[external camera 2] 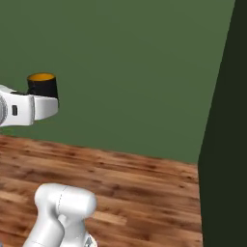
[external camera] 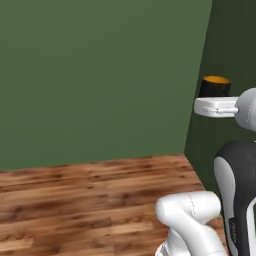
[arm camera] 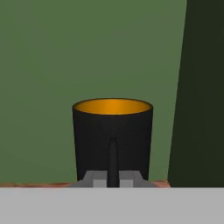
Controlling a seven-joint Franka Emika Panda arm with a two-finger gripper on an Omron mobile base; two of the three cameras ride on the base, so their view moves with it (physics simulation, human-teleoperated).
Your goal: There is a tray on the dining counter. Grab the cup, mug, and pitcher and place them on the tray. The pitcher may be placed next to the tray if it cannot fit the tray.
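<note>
Right now, reading from left to right, we face a plain green wall [external camera: 100, 75] over a wooden floor [external camera: 75, 200], and at the right a darker green wall [external camera: 220, 40] meets it in a corner. Up against that corner we carry the mug [external camera: 215, 86], upright, its orange inside showing at the rim. In the hand view our gripper [arm camera: 113, 180] is closed tight on the mug's handle [arm camera: 113, 157], which runs down the near side of the black body between the fingertips. So, as we judge it, the mug is picked up and in transit, held high above the floor. The tray, cup and pitcher are not before us, so we cannot tell how they stand; for the mug, the drive to the counter and the setting down are left.
</note>
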